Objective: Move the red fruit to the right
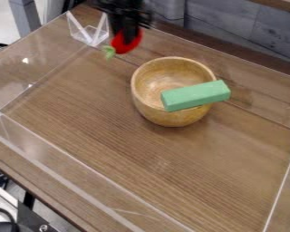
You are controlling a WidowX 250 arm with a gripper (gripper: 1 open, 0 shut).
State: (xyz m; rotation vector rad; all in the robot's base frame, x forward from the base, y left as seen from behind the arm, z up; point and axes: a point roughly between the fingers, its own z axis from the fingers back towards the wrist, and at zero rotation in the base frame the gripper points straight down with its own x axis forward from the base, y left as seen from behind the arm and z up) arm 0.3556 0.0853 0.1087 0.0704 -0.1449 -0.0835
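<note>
A: What appears at the upper left of the frame?

B: A clear wall (39, 63) edges the wooden table (148, 172). No fruit rests on the wood there.

A: And just right of that, at top centre?

B: The gripper (124, 38), pointing down, with its jaws pinched on the fruit (127, 41). The fruit hangs clear of the table, up and left of the bowl (172, 91), its green tuft (109, 52) sticking out at lower left.

A: How is the fruit likely to handle?

B: Judged from its look, it is a small toy: light, fairly stiff, smooth enough to turn in the jaws. A hold across the round red body seems the safest; the tuft is too thin to grip. The exact contact points are partly hidden by the fingers, so the grip may sit slightly off centre.

A: Centre right of the frame?

B: The bowl, with a green block (196, 94) lying tilted across its rim. Both are well apart from the fruit.

A: Any brands, labels or writing?

B: None can be read on any item in this view.

A: How far along is the task?

B: The fruit is lifted but not yet set down on the right.
</note>
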